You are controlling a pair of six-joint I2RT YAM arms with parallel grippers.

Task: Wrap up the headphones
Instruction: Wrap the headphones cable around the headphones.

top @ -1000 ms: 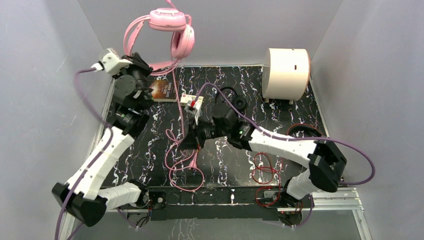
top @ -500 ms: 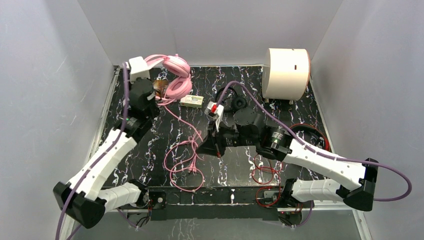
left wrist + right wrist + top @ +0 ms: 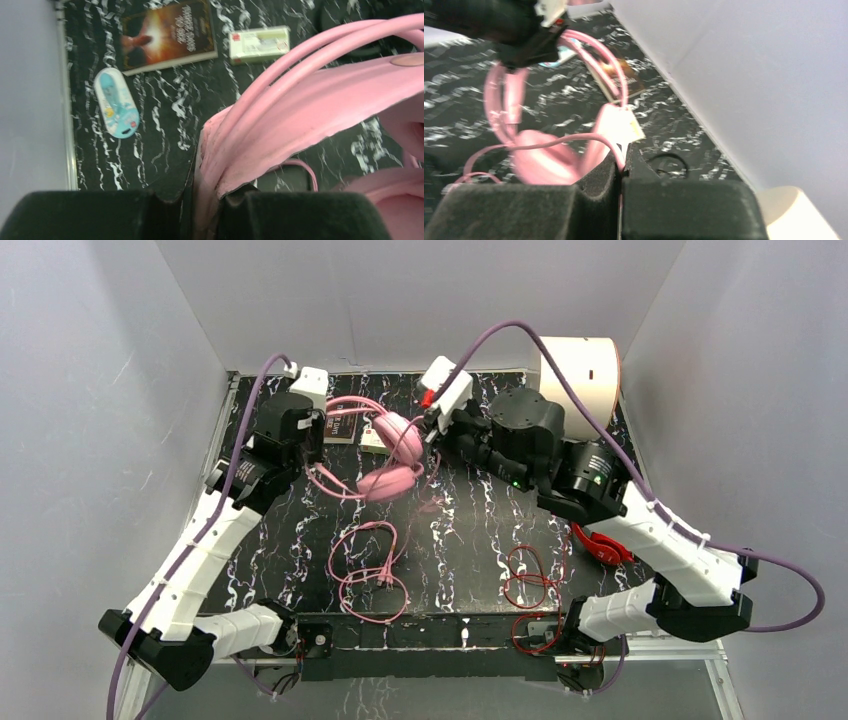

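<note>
left jaws pinch the pink headset (image 3: 392,455), right jaws its cable (image 3: 574,136), arms outstretched.

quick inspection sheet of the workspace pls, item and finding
surface: black marbled table
job's things: pink headphones held between both arms; red headphones partly under right arm
clutter: book, small box, blue oval item, cream cylinder
end effectors: left end effector shut on pink headphones' headband; right end effector shut on pink cable
cables: pink cable looped loose on table; red cable loose near front
surroundings: plain grey walls

The headphones (image 3: 392,458) are between left gripper (image 3: 320,435) and right gripper (image 3: 433,427).
</note>
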